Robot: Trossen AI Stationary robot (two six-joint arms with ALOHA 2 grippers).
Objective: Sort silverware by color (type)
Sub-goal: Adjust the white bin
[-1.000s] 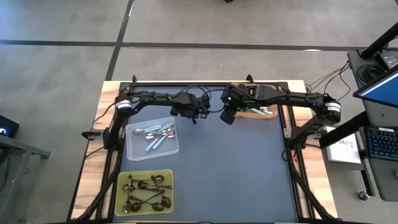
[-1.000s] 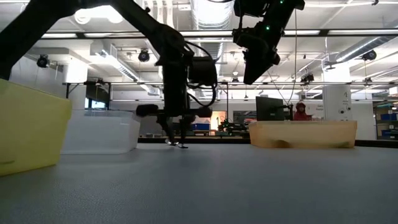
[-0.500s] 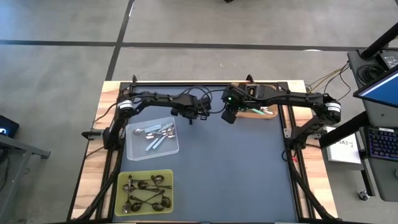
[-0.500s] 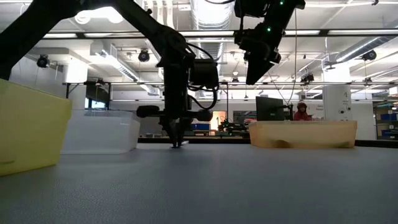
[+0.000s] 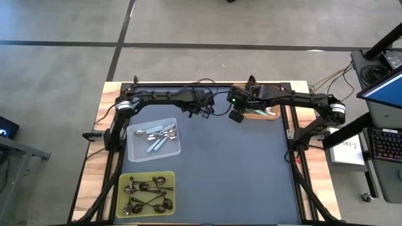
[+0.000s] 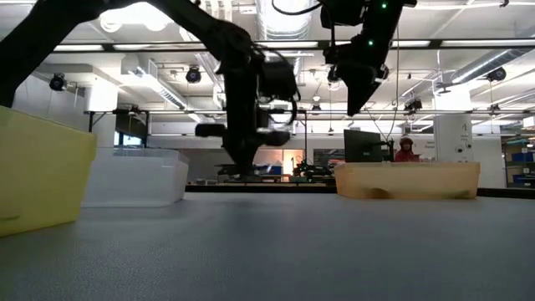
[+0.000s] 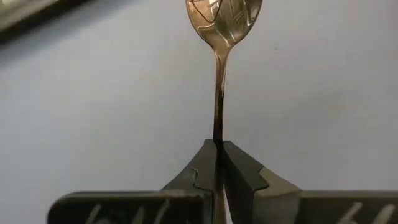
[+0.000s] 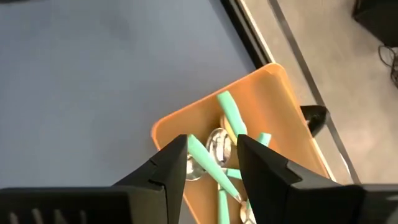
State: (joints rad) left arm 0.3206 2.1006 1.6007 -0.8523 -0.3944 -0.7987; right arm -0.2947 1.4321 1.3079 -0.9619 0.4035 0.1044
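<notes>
My left gripper (image 5: pixel 200 108) is over the far middle of the grey mat, shut on a dark metal spoon (image 7: pixel 220 74). The spoon's shiny bowl (image 7: pixel 224 15) points away from the fingers. My right gripper (image 8: pixel 211 160) hangs open above the orange tray (image 8: pixel 186 121), which holds teal-handled spoons (image 8: pixel 231 112); there is nothing between its fingers. In the low view the left gripper (image 6: pixel 248 167) is just above the mat and the right gripper (image 6: pixel 361 96) is higher. Pale blue spoons (image 5: pixel 157 139) lie in a clear tray. Dark metal spoons (image 5: pixel 146 193) lie in a yellow-green tray. My left gripper pinches the spoon's thin handle (image 7: pixel 218 138) between its two fingertips, partway along it. The fingers slant down from above and lie along the spoon, which sticks straight out past them. The spoon is clear of the mat.
The clear tray (image 5: pixel 134 150) stands at the mat's left side. The yellow-green tray (image 5: pixel 123 188) is nearer the front, and the orange tray (image 5: pixel 271 118) is at the far right. The middle and right of the grey mat (image 5: pixel 239 169) are bare.
My left gripper, open with its tips on the mat a second ago, has shut on the metal spoon. It has then rolled and risen, carrying the spoon clear of the mat. My right gripper has tipped slightly over the orange tray and stays open.
</notes>
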